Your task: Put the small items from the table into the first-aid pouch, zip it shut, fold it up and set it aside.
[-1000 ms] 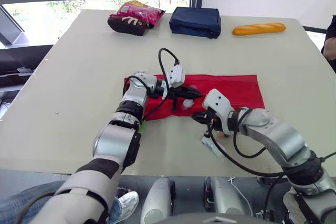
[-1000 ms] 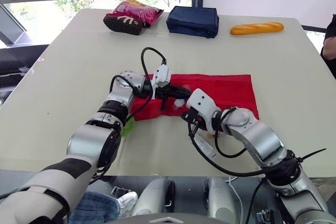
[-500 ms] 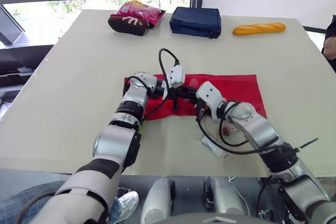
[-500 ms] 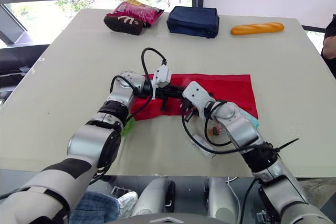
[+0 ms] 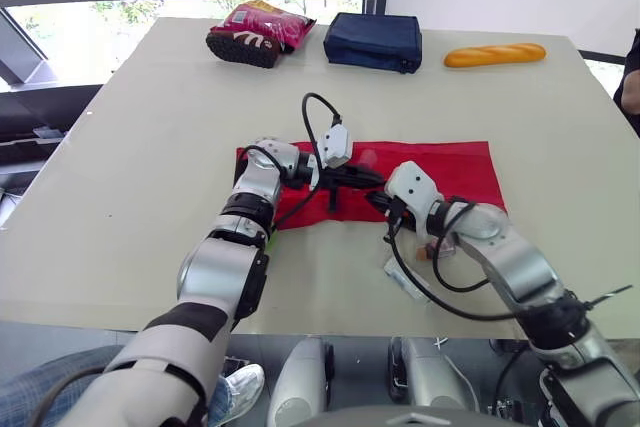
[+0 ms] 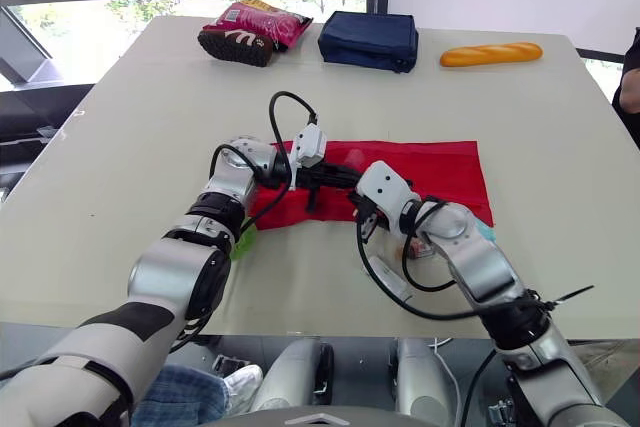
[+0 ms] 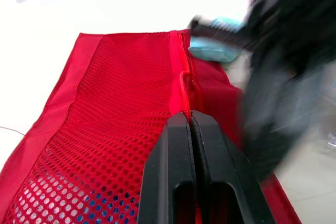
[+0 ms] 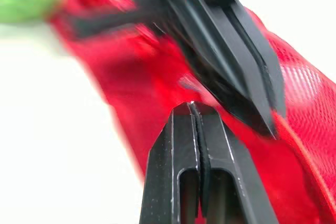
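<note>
The red mesh first-aid pouch (image 5: 455,167) lies flat at the table's middle. My left gripper (image 5: 373,180) is shut on the pouch's fabric beside the zipper (image 7: 184,80). My right gripper (image 5: 379,206) is shut right next to it, tips at the pouch's near edge (image 8: 157,72), with nothing seen between its fingers. A teal packet (image 7: 212,51) lies by the pouch's right end. A clear packet (image 5: 405,280) and a small pinkish item (image 5: 432,250) rest on the table under my right arm. A green item (image 5: 270,240) peeks out beside my left forearm.
At the table's far side lie a pink snack bag (image 5: 258,32), a navy bag (image 5: 372,41) and a bread loaf (image 5: 494,54). A person's dark sleeve (image 5: 630,67) shows at the right edge. The table's front edge (image 5: 330,319) runs close below the clear packet.
My right gripper moved a little closer to the left gripper, then drew back slightly to the right. The left gripper has kept its hold.
</note>
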Robot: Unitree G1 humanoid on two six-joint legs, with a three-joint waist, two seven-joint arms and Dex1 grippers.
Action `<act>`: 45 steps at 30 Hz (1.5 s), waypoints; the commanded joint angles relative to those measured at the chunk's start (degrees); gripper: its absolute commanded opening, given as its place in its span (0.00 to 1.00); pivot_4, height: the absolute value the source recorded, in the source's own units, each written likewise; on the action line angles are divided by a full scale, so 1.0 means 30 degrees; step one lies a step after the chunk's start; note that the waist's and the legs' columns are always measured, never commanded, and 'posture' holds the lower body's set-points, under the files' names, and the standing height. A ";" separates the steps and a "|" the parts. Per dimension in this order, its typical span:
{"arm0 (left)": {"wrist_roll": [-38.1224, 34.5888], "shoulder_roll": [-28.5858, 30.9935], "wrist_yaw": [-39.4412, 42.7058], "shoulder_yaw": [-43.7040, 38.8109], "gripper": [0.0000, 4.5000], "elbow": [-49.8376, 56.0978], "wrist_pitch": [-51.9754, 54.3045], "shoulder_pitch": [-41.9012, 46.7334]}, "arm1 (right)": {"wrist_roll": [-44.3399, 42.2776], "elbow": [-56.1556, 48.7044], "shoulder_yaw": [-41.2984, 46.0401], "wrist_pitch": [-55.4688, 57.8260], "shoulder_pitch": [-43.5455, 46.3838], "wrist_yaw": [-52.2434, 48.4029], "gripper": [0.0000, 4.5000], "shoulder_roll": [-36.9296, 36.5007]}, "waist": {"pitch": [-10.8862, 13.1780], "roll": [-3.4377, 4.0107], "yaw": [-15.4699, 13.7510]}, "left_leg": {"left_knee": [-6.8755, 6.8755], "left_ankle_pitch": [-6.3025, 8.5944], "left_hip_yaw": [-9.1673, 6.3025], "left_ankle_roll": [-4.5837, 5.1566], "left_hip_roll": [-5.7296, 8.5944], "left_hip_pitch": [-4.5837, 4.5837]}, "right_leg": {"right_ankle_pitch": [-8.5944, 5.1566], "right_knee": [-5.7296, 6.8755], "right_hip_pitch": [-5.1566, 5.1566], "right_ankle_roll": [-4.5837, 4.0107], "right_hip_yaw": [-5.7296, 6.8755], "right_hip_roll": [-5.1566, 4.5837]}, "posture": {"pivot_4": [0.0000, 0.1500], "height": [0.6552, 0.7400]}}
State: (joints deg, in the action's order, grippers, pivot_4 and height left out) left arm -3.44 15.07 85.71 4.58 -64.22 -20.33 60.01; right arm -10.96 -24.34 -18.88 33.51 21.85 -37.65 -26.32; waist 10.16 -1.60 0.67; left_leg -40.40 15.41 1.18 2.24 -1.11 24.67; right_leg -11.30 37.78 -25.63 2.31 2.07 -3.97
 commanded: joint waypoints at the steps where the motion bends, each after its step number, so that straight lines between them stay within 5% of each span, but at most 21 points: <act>1: -0.0036 -0.0089 -0.0125 -0.0070 0.00 0.0156 -0.0312 0.0051 | -0.1671 -0.2772 0.2155 0.0216 -0.0663 -0.0781 0.01 -0.0784 | 0.0000 0.0000 -0.0001 | -0.0002 0.0000 0.0005 0.0000 0.0001 -0.0003 | 0.0000 0.0000 0.0004 0.0001 -0.0002 -0.0001 | 1.00 0.72; 5: -0.0034 -0.0100 -0.0172 -0.0078 0.00 0.0114 -0.0376 -0.0034 | -0.4704 -0.5760 0.6656 0.0154 -0.3472 -0.1988 0.19 -0.2464 | 0.0000 0.0000 -0.0236 | -0.0006 0.0000 -0.0014 -0.0001 0.0003 0.0005 | -0.0001 -0.0014 0.0016 0.0001 0.0011 -0.0002 | 1.00 0.72; 12: -0.0041 -0.0069 -0.0176 -0.0062 0.00 0.0074 -0.0412 -0.0108 | -0.8834 -0.7429 1.2922 0.0659 -0.8288 -0.3738 0.94 -0.4722 | -0.0002 -0.0005 -0.0220 | -0.0006 0.0001 -0.0003 0.0001 -0.0002 -0.0024 | -0.0001 -0.0017 0.0042 0.0004 0.0007 -0.0004 | 1.00 0.72; 13: -0.0033 -0.0049 -0.0147 -0.0052 0.00 0.0054 -0.0431 -0.0124 | -0.9528 -0.7544 1.4655 0.0746 -0.9536 -0.4447 0.97 -0.5108 | -0.0003 0.0001 -0.0234 | -0.0007 0.0001 0.0000 0.0001 -0.0005 -0.0034 | -0.0001 -0.0016 0.0048 0.0004 0.0005 -0.0002 | 1.00 0.72; 18: -0.0023 0.0065 -0.0045 -0.0028 0.00 -0.0079 -0.0494 -0.0107 | -1.1143 -0.7994 2.0806 0.0333 -1.5077 -0.7502 0.97 -0.6062 | -0.0008 0.0003 -0.0458 | -0.0004 0.0002 0.0006 0.0002 -0.0002 -0.0014 | 0.0000 -0.0045 0.0059 0.0001 0.0024 -0.0002 | 1.00 0.72; 27: 0.0012 0.0029 0.0064 0.0048 0.00 -0.0230 -0.0559 0.0034 | -1.2117 -0.8309 2.4093 -0.0573 -1.8347 -0.9341 0.97 -0.6446 | -0.0010 0.0006 -0.0486 | -0.0008 0.0004 0.0018 0.0001 -0.0027 -0.0105 | -0.0047 -0.0042 0.0116 0.0076 -0.0013 0.0007 | 1.00 0.72; 35: 0.0040 -0.0042 0.0131 0.0098 0.00 -0.0208 -0.0565 0.0123 | -1.0791 -0.8341 2.1421 -0.2147 -1.7305 -0.8960 0.97 -0.6833 | -0.0008 0.0005 -0.0496 | -0.0009 0.0004 0.0015 0.0001 -0.0022 -0.0103 | -0.0047 -0.0045 0.0119 0.0077 -0.0012 0.0005 | 1.00 0.72; 45: 0.0145 -0.0137 0.0077 0.0086 0.00 -0.0154 -0.0654 0.0139 | -0.4058 -0.7814 1.0568 -0.4270 -1.5099 -0.5192 0.97 -0.5650 | -0.0009 0.0001 -0.0496 | -0.0010 0.0004 0.0015 0.0001 -0.0004 -0.0098 | -0.0045 -0.0042 0.0118 0.0069 -0.0012 -0.0003 | 1.00 0.72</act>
State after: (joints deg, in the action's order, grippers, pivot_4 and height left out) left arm -2.70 14.83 85.83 5.02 -65.17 -21.50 59.19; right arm -25.49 -48.12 14.86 22.27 -23.81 -54.49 -43.47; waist 10.14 -1.59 -0.82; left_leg -40.43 15.42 1.21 2.25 -1.13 24.37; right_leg -11.43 37.65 -25.27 2.51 2.04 -3.98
